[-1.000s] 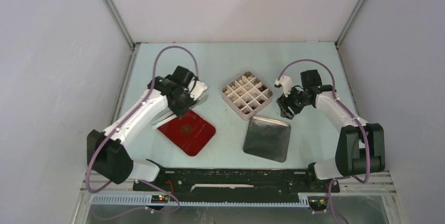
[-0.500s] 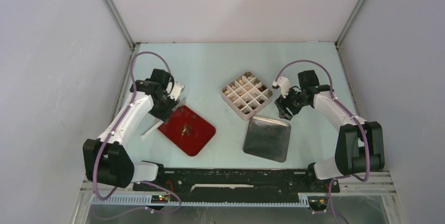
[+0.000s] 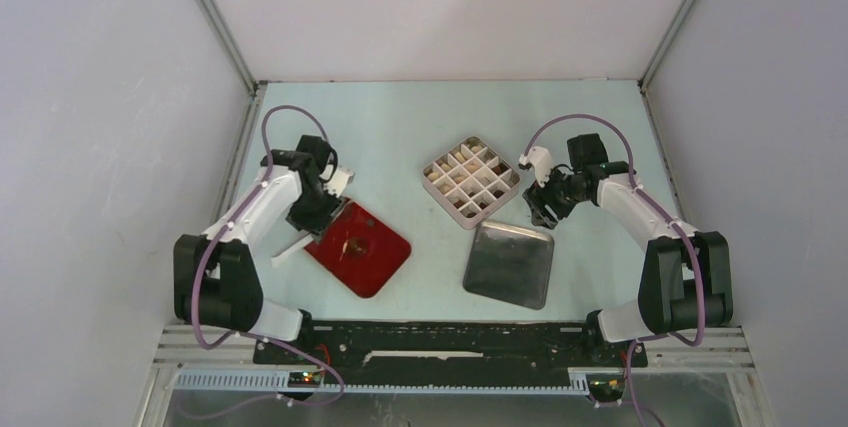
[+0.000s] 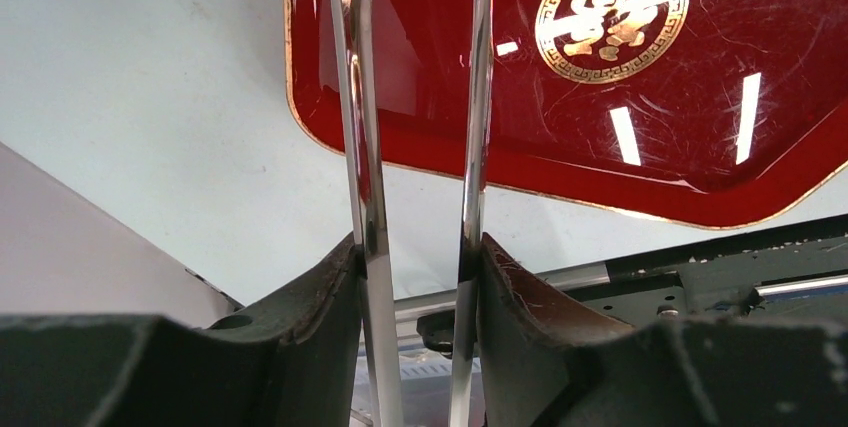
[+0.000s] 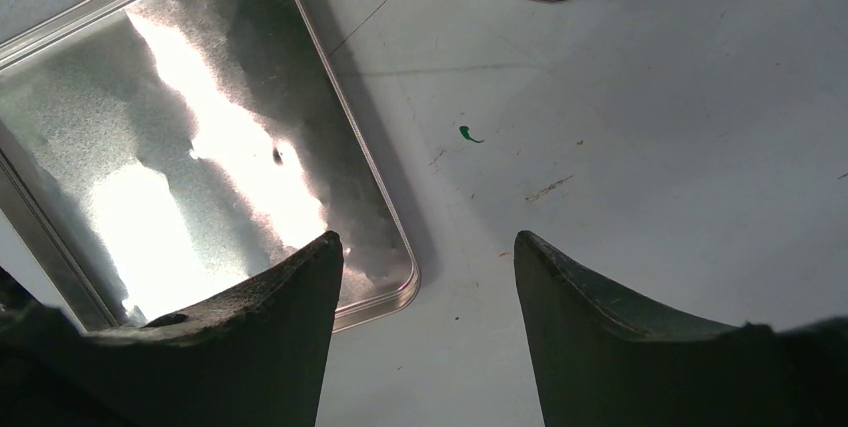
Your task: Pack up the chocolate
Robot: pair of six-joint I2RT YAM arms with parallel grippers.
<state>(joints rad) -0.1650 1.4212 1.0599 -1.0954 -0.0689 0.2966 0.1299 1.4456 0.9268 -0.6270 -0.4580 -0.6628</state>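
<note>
Grip check: your left gripper (image 4: 420, 252) is part-closed and pinches the metal tongs (image 4: 366, 147). One finger presses each blade from outside, and the blades keep a gap between them. In the left wrist view the blades run up over the left corner of the red tray (image 4: 600, 137) and leave the top of the frame, so you cannot see their tips. Nothing shows between the blades in the visible stretch.

Your right gripper (image 5: 430, 247) stands spread wide and holds nothing, with bare table (image 5: 650, 127) between its fingers. The metal tin (image 5: 180, 147) fills the upper left of that frame, its corner just beside the left finger.

Chocolate (image 3: 466, 204): from above you can make out dark and pale bits inside compartments of the divided box (image 3: 470, 182), at centre frame. They are too small to count exactly.

Surroundings, top view: the red tray lies lower left of the box and the tin lower right, only the tray apart from it. The right gripper hangs between the box and the tin's upper right corner.
</note>
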